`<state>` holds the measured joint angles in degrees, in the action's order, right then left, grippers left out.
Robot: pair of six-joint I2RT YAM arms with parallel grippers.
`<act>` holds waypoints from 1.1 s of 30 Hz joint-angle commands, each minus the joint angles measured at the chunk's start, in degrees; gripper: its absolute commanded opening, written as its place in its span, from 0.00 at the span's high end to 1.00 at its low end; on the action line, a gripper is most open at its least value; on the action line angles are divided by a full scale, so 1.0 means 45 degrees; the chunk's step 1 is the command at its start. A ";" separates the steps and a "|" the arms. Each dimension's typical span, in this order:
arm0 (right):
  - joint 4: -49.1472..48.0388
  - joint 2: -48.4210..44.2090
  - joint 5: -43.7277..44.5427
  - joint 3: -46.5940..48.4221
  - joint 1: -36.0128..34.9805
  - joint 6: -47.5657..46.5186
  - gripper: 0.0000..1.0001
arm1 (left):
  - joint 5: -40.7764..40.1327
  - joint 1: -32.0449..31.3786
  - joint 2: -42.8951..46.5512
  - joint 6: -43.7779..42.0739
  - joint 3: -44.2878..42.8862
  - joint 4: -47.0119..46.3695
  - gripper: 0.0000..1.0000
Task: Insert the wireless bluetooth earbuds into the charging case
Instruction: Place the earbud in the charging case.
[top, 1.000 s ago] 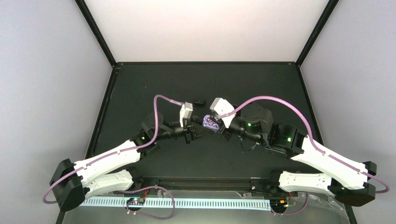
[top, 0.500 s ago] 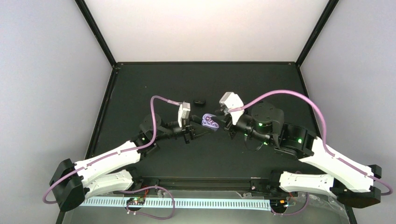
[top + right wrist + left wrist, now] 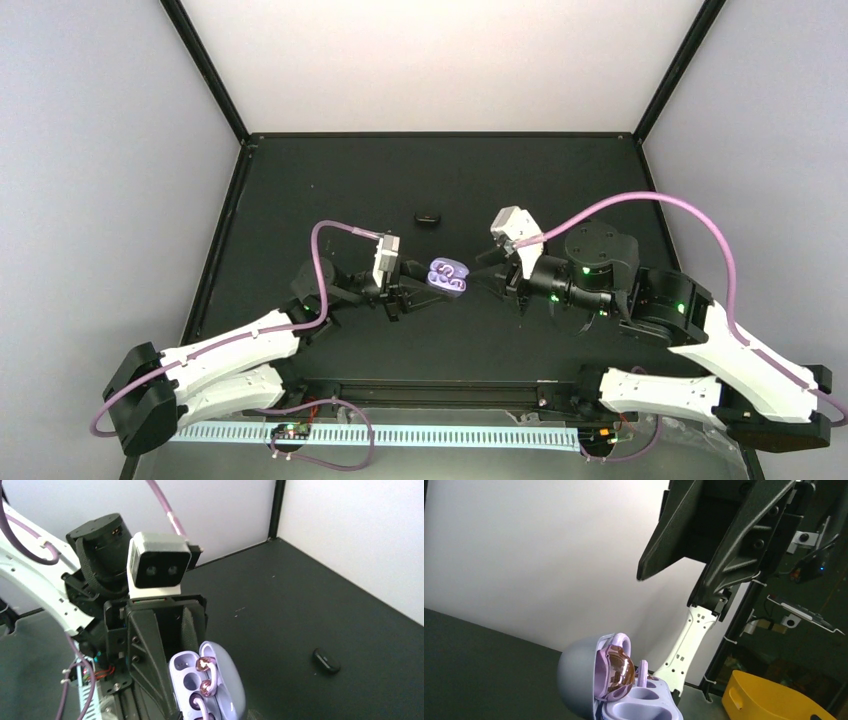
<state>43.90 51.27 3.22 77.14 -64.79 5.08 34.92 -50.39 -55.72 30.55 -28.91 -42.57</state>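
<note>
1. The left claw (image 3: 424, 288) is reaching in from the left toward the middle of the worktop (image 3: 330, 180). Its fingers are pressing closed on the base of the charging case (image 3: 448, 277).
2. The case is sitting right at that claw's tips, held off the worktop with its lid standing open. Its wells are showing, and lavender earbuds are lying in the case.
3. A black oval piece (image 3: 428, 216) is lying on the worktop, far of the case and well apart from both claws.
4. The right claw (image 3: 497, 277) is hovering just right of the case without touching it. Its fingers are spreading apart and gripping nothing.
5. The worktop is stretching well beyond both claws to the far rail (image 3: 440, 135) and to the left and right edges. The narrowest room is lying between the case and the right claw.
</note>
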 commanded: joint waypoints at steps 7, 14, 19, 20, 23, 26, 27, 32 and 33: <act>0.0035 0.0436 -0.1065 0.0028 0.0056 0.0777 0.74 | 0.0280 -0.0455 -0.0228 -0.0521 -0.0312 -0.0722 0.98; -0.0583 0.0711 -0.1107 -0.0307 0.0072 0.1425 0.81 | 0.0021 -0.0560 -0.0110 -0.0896 -0.0527 0.0080 0.98; -0.0703 0.0815 -0.1310 -0.0320 0.0193 0.1851 0.82 | -0.0171 -0.0581 0.0034 -0.0954 -0.0530 0.0288 0.98; -0.0740 0.0800 -0.1399 -0.0341 0.0257 0.1951 0.82 | -0.0204 -0.0580 0.0053 -0.0976 -0.0527 0.0339 0.98; -0.0817 0.0728 -0.1682 -0.0404 0.0513 0.2224 0.82 | -0.0276 -0.0579 0.0113 -0.0985 -0.0511 0.0434 0.99; -0.0840 0.0732 -0.2347 -0.0458 0.0883 0.2521 0.82 | -0.0309 -0.0579 0.0127 -0.0957 -0.0510 0.0445 0.98; -0.0848 0.0726 -0.2534 -0.0494 0.0971 0.2616 0.82 | -0.0341 -0.0579 0.0136 -0.0964 -0.0510 0.0454 0.98; -0.0880 0.0720 -0.3002 -0.0656 0.1078 0.2740 0.82 | -0.0507 -0.0596 0.0262 -0.0989 -0.0493 0.0531 0.98; -0.0846 0.0744 -0.3046 -0.0658 0.1103 0.2748 0.82 | -0.0529 -0.0598 0.0287 -0.0997 -0.0481 0.0550 0.99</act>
<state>41.08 54.98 -7.38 74.74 -60.31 15.92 33.39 -52.64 -56.07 27.09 -28.80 -39.55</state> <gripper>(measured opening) 0.181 0.262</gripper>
